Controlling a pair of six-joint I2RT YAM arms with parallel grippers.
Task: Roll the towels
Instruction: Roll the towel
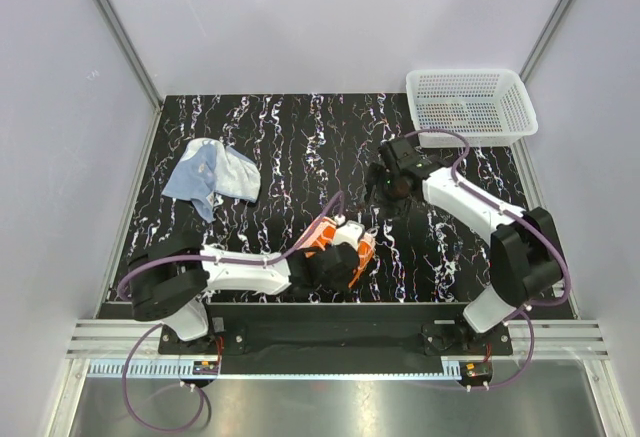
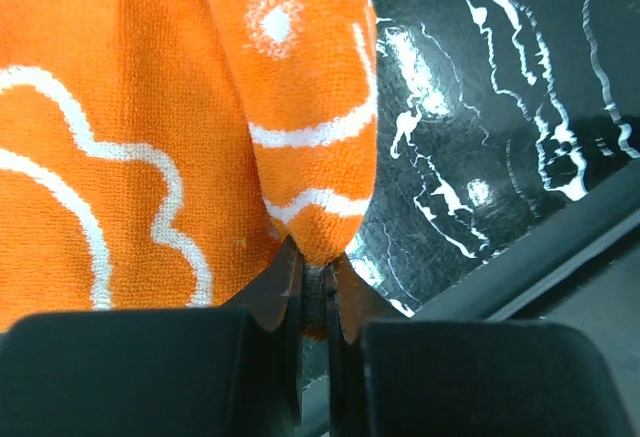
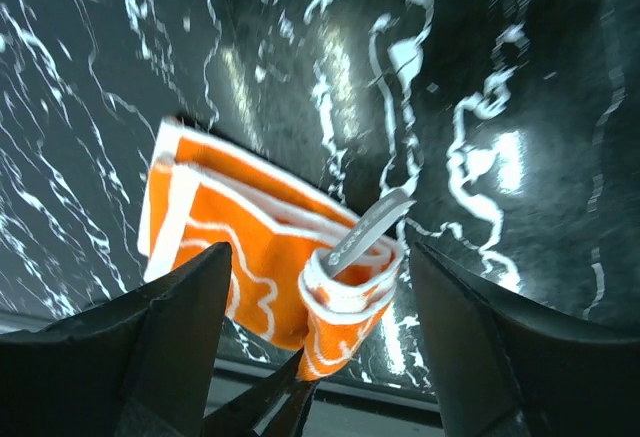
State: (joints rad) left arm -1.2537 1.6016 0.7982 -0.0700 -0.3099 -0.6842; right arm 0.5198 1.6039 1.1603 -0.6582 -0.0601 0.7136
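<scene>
An orange towel with white lines (image 1: 338,239) lies partly folded on the black marbled table, near the front middle. My left gripper (image 1: 347,260) is shut on a folded end of it; the left wrist view shows the cloth (image 2: 150,157) pinched between the closed fingers (image 2: 290,292). My right gripper (image 1: 386,186) hovers open and empty behind the orange towel, which the right wrist view shows (image 3: 240,227) with its grey label (image 3: 375,222) between the spread fingers (image 3: 180,327). A crumpled blue and white towel (image 1: 212,172) lies at the left.
A white plastic basket (image 1: 470,82) stands at the back right corner. White walls with metal posts close in the table on the left, right and back. A metal rail (image 1: 340,337) runs along the near edge by the arm bases.
</scene>
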